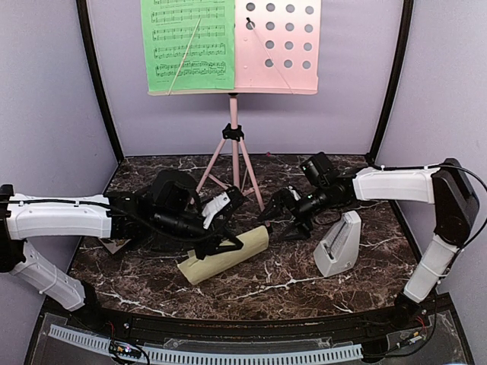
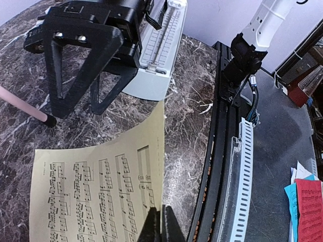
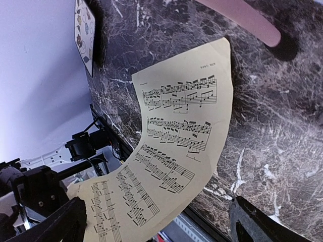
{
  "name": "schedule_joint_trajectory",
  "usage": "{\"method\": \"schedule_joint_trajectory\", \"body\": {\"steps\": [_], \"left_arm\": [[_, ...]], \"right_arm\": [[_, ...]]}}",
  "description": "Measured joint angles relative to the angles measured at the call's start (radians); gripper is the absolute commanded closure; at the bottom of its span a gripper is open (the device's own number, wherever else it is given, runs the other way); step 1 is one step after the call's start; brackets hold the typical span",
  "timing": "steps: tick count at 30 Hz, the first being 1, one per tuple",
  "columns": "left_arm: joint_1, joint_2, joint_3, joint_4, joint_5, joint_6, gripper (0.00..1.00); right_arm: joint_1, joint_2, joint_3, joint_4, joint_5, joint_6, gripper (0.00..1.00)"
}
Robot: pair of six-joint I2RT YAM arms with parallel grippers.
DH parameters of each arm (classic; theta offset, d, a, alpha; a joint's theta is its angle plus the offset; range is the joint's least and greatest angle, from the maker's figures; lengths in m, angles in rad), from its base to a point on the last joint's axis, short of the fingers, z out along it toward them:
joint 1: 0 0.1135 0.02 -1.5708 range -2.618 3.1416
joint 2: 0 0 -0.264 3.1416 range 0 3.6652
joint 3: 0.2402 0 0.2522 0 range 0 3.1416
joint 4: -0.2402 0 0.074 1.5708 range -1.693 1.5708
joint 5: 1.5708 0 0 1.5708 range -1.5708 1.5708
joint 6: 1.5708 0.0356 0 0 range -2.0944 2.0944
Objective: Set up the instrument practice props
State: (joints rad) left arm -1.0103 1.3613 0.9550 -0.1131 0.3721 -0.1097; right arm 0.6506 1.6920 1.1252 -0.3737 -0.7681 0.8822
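Two arms meet mid-table, so check both. Your left gripper is pinched tight on one edge of the pale yellow music sheet. The sheet's bowed, held up in the air, printed side up, above the table btwn the stand's feet and the near rail. Your right gripper hangs just past the sheet's other end, apart from it, jaws spread wide and gripping nothing.

The small light-grey pyramid metronome stands on the table just right of the right gripper, clear of the sheet. The pink music stand stands back-centre w/ its tripod feet on the table. The green music sheet rests on the left half of its desk; the right half shows pink w/ round holes. A floral tile sits at the table's left edge by the wall, mostly hidden under the left arm in the top view.

Surface: marble-look tabletop, brown-black w/ white veins, slightly glossy. Room: lavender walls on 3 sides, black posts at the back corners. The near edge has a curved black rail + a white slotted cable duct. Past the rail, in the left wrist view, there's grey flooring and a stack of blue and red papers.
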Motion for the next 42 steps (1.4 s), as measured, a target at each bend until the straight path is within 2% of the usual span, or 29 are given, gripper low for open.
{"method": "schedule_joint_trajectory", "body": {"steps": [12, 18, 21, 23, 29, 33, 34, 38, 39, 42], "left_arm": [[-0.042, 0.031, -0.003, 0.055, 0.0, 0.014, 1.0], [-0.065, 0.031, -0.008, 0.076, -0.025, 0.031, 1.0], [-0.081, 0.031, -0.008, 0.082, -0.043, 0.043, 1.0], [-0.088, 0.031, -0.009, 0.087, -0.051, 0.049, 0.99], [-0.107, 0.04, -0.009, 0.09, -0.071, 0.077, 0.94], [-0.112, 0.048, -0.01, 0.089, -0.085, 0.093, 0.7], [-0.112, 0.048, -0.01, 0.089, -0.089, 0.099, 0.61], [-0.112, 0.0, -0.058, 0.098, -0.109, 0.076, 0.32], [-0.112, -0.032, -0.086, 0.102, -0.122, 0.067, 0.27], [-0.101, -0.173, -0.198, 0.129, -0.162, 0.013, 0.23]], "right_arm": [[-0.001, 0.0, -0.102, 0.044, -0.044, 0.112, 0.09], [0.01, 0.08, -0.086, 0.102, -0.077, 0.167, 0.16], [0.027, 0.131, -0.068, 0.127, -0.092, 0.195, 0.24], [0.036, 0.146, -0.058, 0.137, -0.096, 0.206, 0.35], [0.045, 0.156, 0.008, 0.15, -0.095, 0.227, 0.76], [0.045, 0.156, 0.055, 0.145, -0.09, 0.206, 0.96], [0.045, 0.156, 0.062, 0.142, -0.09, 0.19, 0.99], [0.047, 0.152, 0.077, 0.129, -0.083, 0.122, 1.0], [0.049, 0.148, 0.077, 0.126, -0.078, 0.097, 1.0], [0.061, 0.12, 0.082, 0.097, -0.054, 0.013, 1.0]]}}
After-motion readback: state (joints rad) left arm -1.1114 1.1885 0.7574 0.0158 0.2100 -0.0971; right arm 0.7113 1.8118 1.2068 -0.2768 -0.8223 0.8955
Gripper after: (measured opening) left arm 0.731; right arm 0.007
